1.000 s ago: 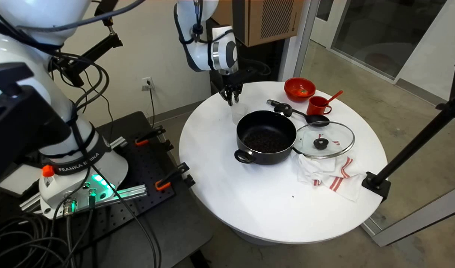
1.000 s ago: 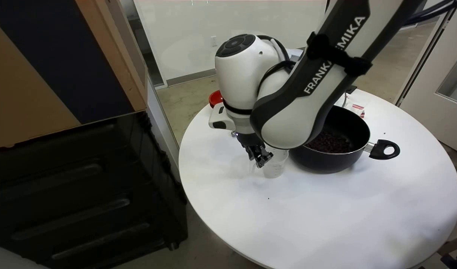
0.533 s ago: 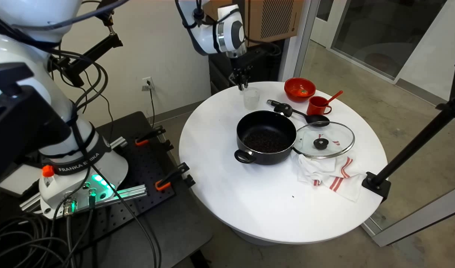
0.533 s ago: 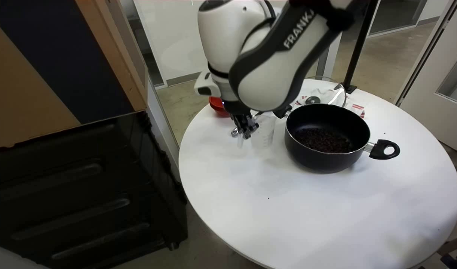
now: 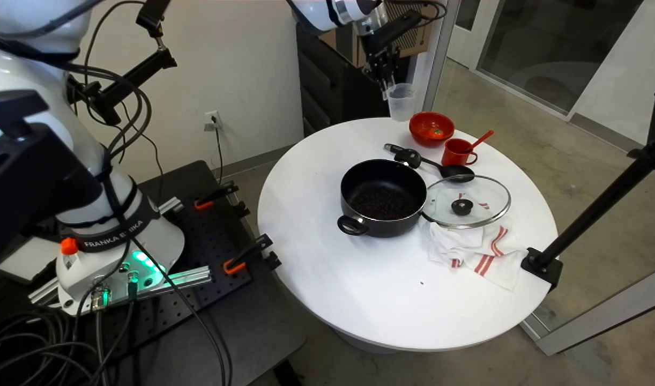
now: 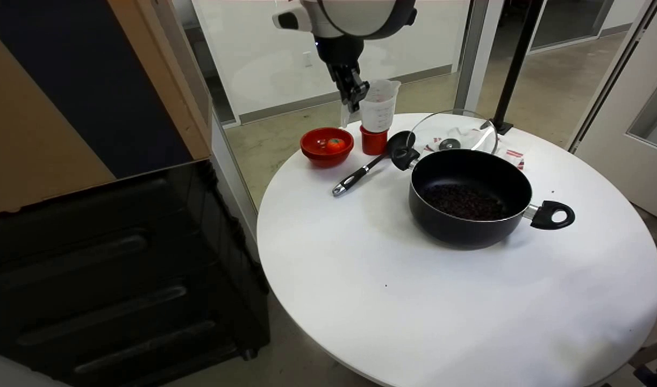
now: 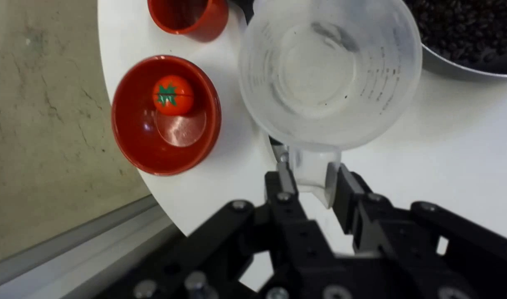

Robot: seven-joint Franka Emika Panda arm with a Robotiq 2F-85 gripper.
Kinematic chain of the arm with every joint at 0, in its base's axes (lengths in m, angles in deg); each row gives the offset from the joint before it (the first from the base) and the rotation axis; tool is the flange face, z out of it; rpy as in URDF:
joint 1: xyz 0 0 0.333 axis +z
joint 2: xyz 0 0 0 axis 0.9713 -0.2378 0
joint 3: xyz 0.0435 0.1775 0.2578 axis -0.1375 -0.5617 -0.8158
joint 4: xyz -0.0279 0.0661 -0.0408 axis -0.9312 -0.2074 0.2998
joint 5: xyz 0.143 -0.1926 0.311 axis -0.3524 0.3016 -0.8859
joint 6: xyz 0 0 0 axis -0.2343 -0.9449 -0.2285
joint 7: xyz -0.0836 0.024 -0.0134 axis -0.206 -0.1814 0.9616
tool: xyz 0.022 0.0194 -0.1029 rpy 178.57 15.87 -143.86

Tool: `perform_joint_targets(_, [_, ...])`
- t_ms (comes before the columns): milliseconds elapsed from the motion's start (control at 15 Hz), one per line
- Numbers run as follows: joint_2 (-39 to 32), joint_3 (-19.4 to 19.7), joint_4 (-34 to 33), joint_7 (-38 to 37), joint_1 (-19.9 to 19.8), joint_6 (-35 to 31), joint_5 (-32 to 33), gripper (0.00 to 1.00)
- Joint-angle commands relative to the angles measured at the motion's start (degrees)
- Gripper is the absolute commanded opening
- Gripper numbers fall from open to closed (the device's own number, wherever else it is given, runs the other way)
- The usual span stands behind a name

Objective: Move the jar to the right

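Observation:
The jar (image 5: 401, 102) is a clear-whitish measuring jug with a spout and side handle. It also shows in an exterior view (image 6: 378, 107) and the wrist view (image 7: 315, 70). It is roughly upright and raised above the table, its inside nearly bare with a few dark specks. My gripper (image 7: 309, 176) is shut on the jar's handle, one finger on each side. In both exterior views the gripper (image 5: 386, 94) is at the jar's side, near the table's far edge. In an exterior view (image 6: 351, 105) the jar partly covers the red mug behind it.
The red bowl (image 6: 312, 153) with a toy tomato and the red mug (image 5: 455, 151) stand near the jar. A black ladle (image 5: 408, 157) lies by the black pot (image 5: 381, 228) of dark beans. A glass lid (image 5: 461, 207) rests on a striped towel (image 5: 499, 260).
My gripper has carried the jar up and away from beside the pot, toward the red bowl and mug. The grip on the handle looks the same.

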Motion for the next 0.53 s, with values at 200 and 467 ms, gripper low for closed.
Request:
perform_joint_targets(200, [1.74, 7.1, -2.31, -2.17, -2.34, 4.15, -1.07, 0.07])
perform_joint_targets(467, [4.09, 10.6, -0.19, -6.14, -5.29, 7.37, -1.1, 0.07])
